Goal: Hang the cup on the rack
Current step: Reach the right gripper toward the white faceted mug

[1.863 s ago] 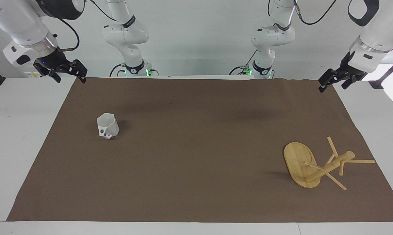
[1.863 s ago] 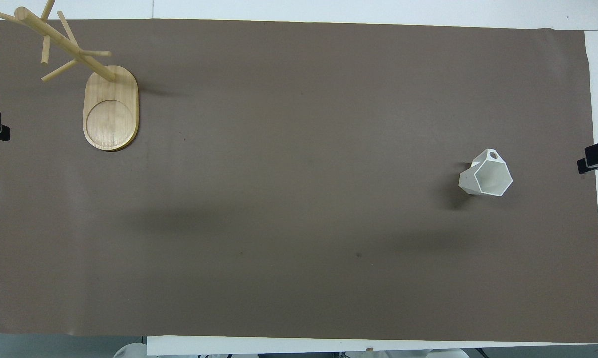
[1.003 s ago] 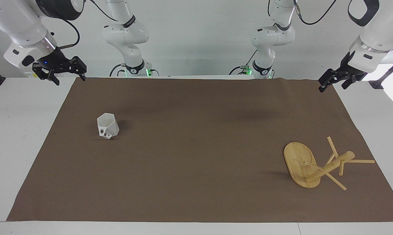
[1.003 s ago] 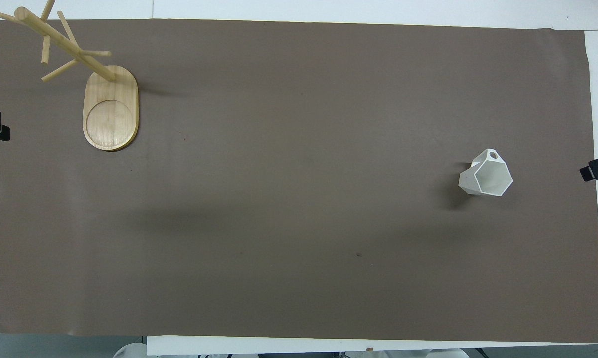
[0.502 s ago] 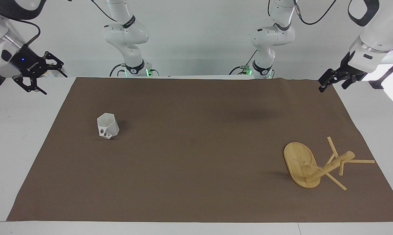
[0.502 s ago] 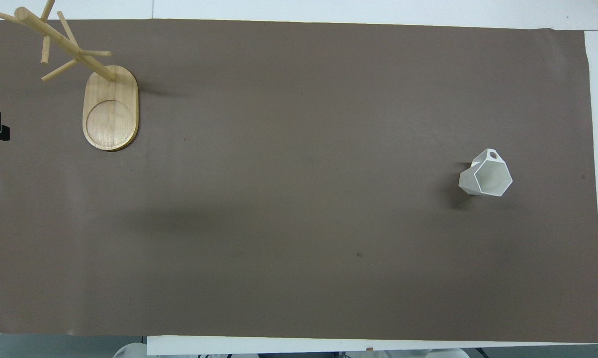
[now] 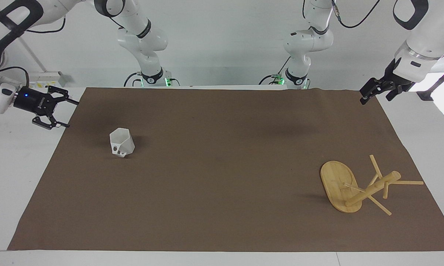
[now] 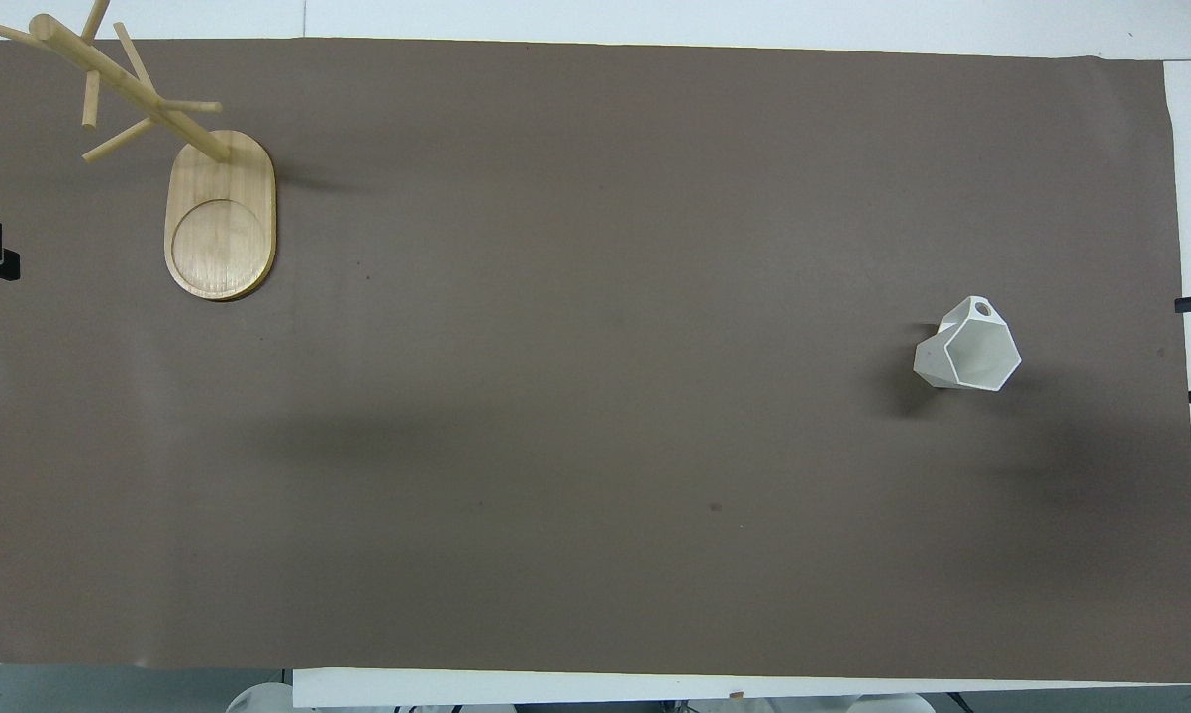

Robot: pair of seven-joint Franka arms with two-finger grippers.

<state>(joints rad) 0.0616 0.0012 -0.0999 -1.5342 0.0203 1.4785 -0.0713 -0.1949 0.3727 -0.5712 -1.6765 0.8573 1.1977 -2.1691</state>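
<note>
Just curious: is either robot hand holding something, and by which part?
Nothing is held. The right gripper is open above the mat's edge; the left gripper is open too.

Colour survey: brown, white, pale bamboo and black.

The mat (image 7: 222,166) is plain dark brown, unpatterned, with soft darker shadow patches; the desk (image 7: 19,155) showing around it is plain white. The cup (image 7: 121,142) is solid white, its handle holes reading dark. The rack (image 7: 349,186) is light honey-toned bamboo with fine grain, and a ring is marked on its oval base. The right pincer (image 7: 67,112) is black, a blue light glowing on its black wrist; the left pincer (image 7: 372,92) is black. Both arms are white with black joint bands; green lights glow at their bases.
</note>
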